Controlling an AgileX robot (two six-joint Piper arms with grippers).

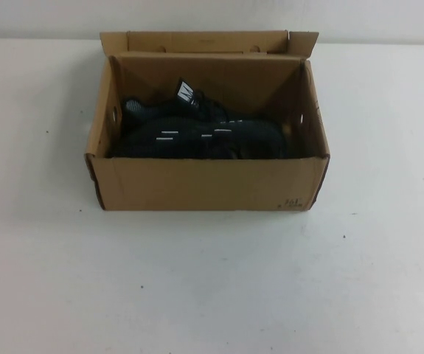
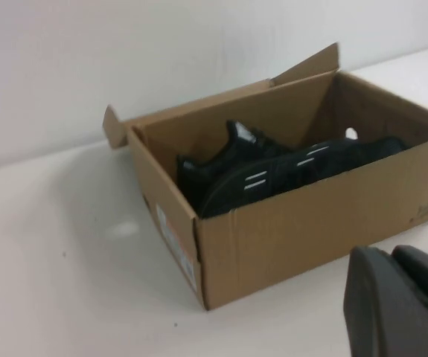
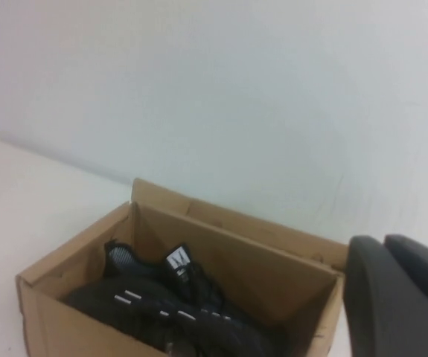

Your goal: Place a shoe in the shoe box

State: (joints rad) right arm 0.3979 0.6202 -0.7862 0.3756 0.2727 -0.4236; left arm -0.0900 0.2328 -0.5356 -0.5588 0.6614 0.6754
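Note:
The brown cardboard shoe box (image 1: 204, 184) stands open in the middle of the table, its flap lid folded back at the far side. The shoe (image 1: 197, 136), black with short white dashes, lies inside along the near wall. Behind it lies the twin sneaker (image 1: 187, 94) with its white-striped tongue tab upright. Neither gripper shows in the high view. My left gripper (image 2: 392, 253) is shut and empty, off the box's near left corner (image 2: 310, 223). My right gripper (image 3: 383, 242) is shut and empty, raised beside the box's right end (image 3: 57, 323).
The white table (image 1: 212, 295) spreads around the box on all sides. A pale wall (image 1: 212, 15) runs behind the box's lid. Small dark print (image 1: 294, 200) marks the box's near right lower corner.

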